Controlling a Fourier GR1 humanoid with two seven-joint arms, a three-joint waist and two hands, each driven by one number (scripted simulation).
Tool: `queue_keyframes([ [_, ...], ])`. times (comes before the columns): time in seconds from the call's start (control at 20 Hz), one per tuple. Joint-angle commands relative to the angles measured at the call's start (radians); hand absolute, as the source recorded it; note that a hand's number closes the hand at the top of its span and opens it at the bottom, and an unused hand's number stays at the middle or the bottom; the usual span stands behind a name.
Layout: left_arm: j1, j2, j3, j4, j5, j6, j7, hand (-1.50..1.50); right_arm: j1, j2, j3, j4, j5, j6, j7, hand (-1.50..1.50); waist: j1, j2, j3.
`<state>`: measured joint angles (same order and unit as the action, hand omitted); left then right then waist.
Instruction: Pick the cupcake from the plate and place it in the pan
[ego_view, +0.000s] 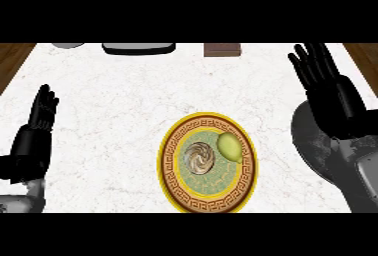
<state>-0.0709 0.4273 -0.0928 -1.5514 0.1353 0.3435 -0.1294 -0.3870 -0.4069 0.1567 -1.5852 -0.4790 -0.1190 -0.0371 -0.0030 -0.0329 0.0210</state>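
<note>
A cupcake (199, 158) with swirled brown and white frosting sits on the yellow-rimmed patterned plate (210, 203), left of centre. A pale green rounded object (229, 146) lies beside it on the plate's upper right. At the far edge of the counter, only the near rim of a dark pan (139, 48) shows. My left hand (39, 116) rests open at the left edge, fingers up, well apart from the plate. My right hand (326, 85) is open at the right, fingers straight and pointing away, to the right of and beyond the plate. Neither hand holds anything.
A brown block (224, 49) lies at the far edge right of the pan, and a grey object (68, 45) shows at the far left corner. The white marble counter (111, 100) has wooden floor showing past both far corners.
</note>
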Motion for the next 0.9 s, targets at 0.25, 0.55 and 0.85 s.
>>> queue_keyframes([
  [0.25,-0.061,-0.139,-0.193,-0.055,0.032,-0.104,0.003,0.0,-0.197,0.112,0.223,0.004,-0.145,0.428,-0.036,1.5,0.073,0.059,-0.02],
  [0.55,-0.039,-0.22,-0.231,-0.007,0.04,-0.106,0.018,0.0,-0.091,-0.053,0.156,0.317,0.06,0.617,-0.316,-1.5,0.016,0.041,-0.02],
  [0.85,0.039,-0.19,-0.209,-0.027,0.057,-0.158,-0.014,0.0,-0.2,-0.114,0.162,0.389,0.305,0.63,-0.433,-1.5,0.019,0.036,-0.021],
])
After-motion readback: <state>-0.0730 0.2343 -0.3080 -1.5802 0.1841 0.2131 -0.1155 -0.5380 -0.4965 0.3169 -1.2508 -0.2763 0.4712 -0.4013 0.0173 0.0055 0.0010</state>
